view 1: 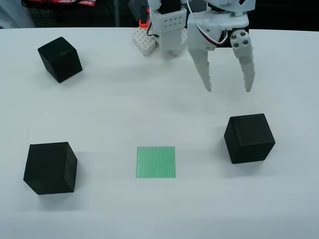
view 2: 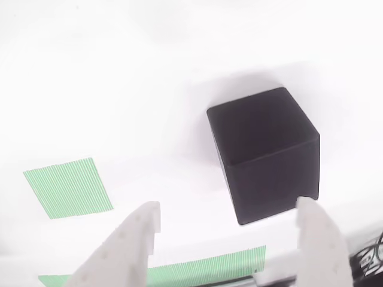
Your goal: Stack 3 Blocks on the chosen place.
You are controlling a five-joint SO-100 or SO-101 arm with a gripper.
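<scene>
overhead view: claw [view 1: 228,89] spread wide, apparently empty, above a block [view 1: 249,138].

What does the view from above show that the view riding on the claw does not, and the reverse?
Only the view from above shows all three blocks: far left, near left and right, each apart from the bare green square. Only the view riding on the claw shows a second green striped strip at its lower edge. Both show the open, empty claw, the right block and the square.
</scene>
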